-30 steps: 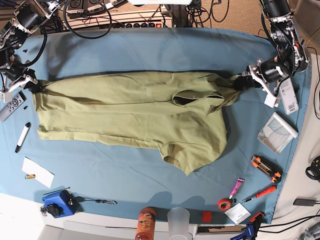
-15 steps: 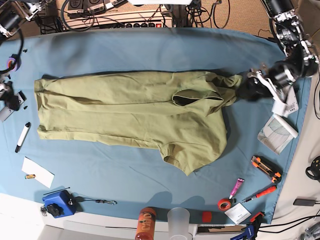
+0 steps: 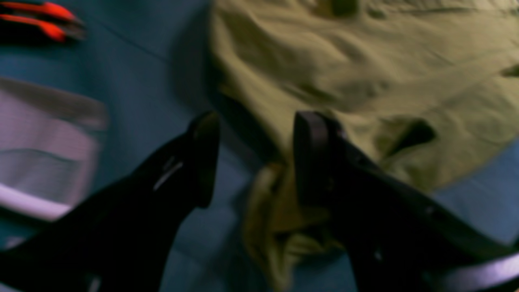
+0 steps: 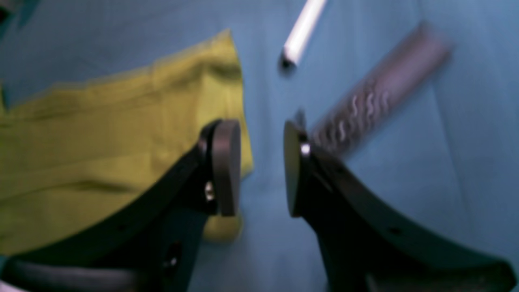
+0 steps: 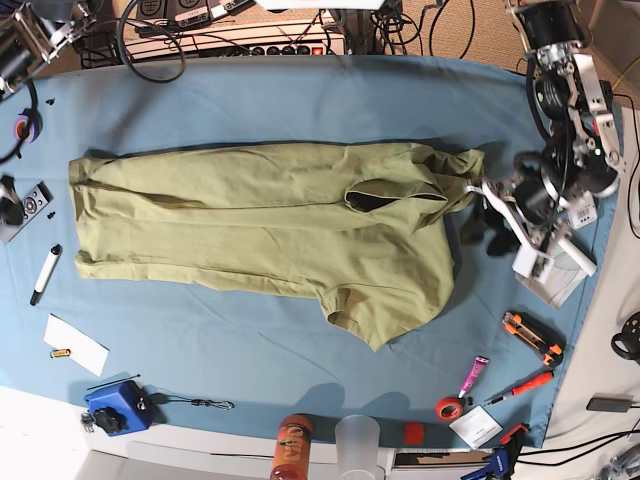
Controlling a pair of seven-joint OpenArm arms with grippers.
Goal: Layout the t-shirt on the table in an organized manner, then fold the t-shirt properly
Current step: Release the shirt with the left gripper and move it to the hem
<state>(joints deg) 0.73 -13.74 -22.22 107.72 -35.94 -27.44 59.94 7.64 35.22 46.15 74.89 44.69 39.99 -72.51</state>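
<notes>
We are looking at the t-shirt [image 5: 260,230], which is lying stretched sideways across the middle of the table [image 5: 300,100], one sleeve sticking out toward the near edge. Our left gripper [image 3: 251,158] is hanging open by the shirt's bunched corner at the right edge, holding nothing. Our right gripper [image 4: 261,166] is open too, by the shirt's left corner. We are thinking the bunched corner could get folded in crooked (the pen [image 5: 45,273] and remote [image 5: 22,212] lying close could get bumped).
</notes>
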